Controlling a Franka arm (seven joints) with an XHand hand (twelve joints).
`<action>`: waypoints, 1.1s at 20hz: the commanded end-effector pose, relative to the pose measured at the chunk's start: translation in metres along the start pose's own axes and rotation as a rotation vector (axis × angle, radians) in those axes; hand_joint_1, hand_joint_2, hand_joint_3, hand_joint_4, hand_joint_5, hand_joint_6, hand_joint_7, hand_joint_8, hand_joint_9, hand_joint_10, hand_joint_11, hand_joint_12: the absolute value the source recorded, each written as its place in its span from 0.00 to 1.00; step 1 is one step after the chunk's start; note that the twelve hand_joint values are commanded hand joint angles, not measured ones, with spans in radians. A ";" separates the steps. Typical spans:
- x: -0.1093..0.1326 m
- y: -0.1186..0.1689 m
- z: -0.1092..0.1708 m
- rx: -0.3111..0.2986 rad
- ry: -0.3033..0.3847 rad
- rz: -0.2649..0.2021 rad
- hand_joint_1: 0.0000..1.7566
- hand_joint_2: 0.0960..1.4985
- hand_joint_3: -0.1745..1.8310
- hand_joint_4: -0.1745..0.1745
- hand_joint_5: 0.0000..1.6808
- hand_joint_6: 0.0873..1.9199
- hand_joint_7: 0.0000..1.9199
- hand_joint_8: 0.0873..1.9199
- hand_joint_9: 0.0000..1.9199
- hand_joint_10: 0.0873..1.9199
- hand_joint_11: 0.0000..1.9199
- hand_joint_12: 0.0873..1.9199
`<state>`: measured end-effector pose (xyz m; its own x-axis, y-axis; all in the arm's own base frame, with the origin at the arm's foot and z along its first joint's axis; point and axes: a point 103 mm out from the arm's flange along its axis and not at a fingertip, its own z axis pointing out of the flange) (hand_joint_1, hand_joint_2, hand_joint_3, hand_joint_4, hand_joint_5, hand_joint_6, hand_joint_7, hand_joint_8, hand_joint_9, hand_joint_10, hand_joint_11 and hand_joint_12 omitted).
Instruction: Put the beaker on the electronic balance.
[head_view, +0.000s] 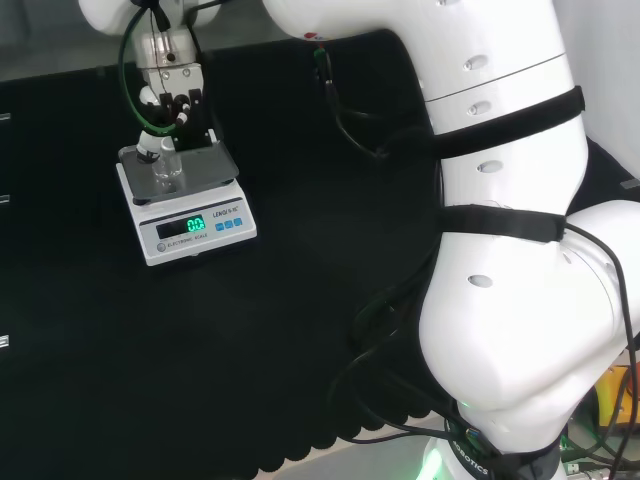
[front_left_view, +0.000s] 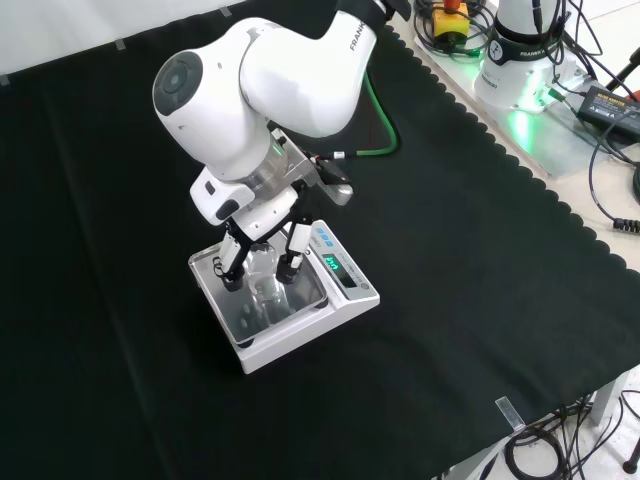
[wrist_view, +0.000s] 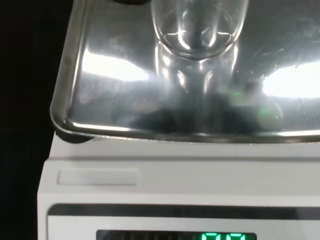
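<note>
While the hand (front_left_view: 262, 222) hangs in the left centre of the front view, you can see its fingers (front_left_view: 234, 265) reaching down on either side of the beaker (front_left_view: 264, 288), curled about its wall; I judge they are gripping it, though the clear glass makes the contact itself hard to confirm. In the head view the same hand sits at upper left, directly over the balance (head_view: 186, 205). The beaker stands upright over the steel pan (wrist_view: 110, 85), roughly at its middle. In the wrist view its rounded base hangs close above its own reflection in the pan, and you cannot tell for sure whether it is touching or a hair above.

Treat the beaker as light, stiff and breakable: thin clear glass, apparently empty, with a smooth wall that could slip between the pads. The side wall, about mid-height or a little above, looks like the sensible place to hold, with fingers opposite the thumb, as you have it. Polished steel gives the glass little friction, so an uneven release could nudge or tip it.

Beyond the balance, the black cloth of the worktop (front_left_view: 450, 300) lies bare around it.
</note>
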<state>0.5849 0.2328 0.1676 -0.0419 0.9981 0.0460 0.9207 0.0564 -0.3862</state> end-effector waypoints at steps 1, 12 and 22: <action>-0.025 0.003 0.005 0.009 0.013 0.024 0.67 0.75 0.00 0.00 0.42 0.42 0.51 0.45 0.69 0.26 0.77 0.29; -0.028 0.004 0.008 0.008 -0.014 0.058 0.64 0.74 0.00 0.00 0.40 0.42 0.50 0.45 0.69 0.26 0.81 0.31; -0.004 0.004 0.010 0.016 -0.036 0.057 0.56 0.69 0.00 0.03 0.34 0.43 0.46 0.45 0.64 0.21 0.70 0.37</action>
<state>0.5860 0.2242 0.1581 -0.0032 1.0000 -0.0037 0.9190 0.0015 -0.3942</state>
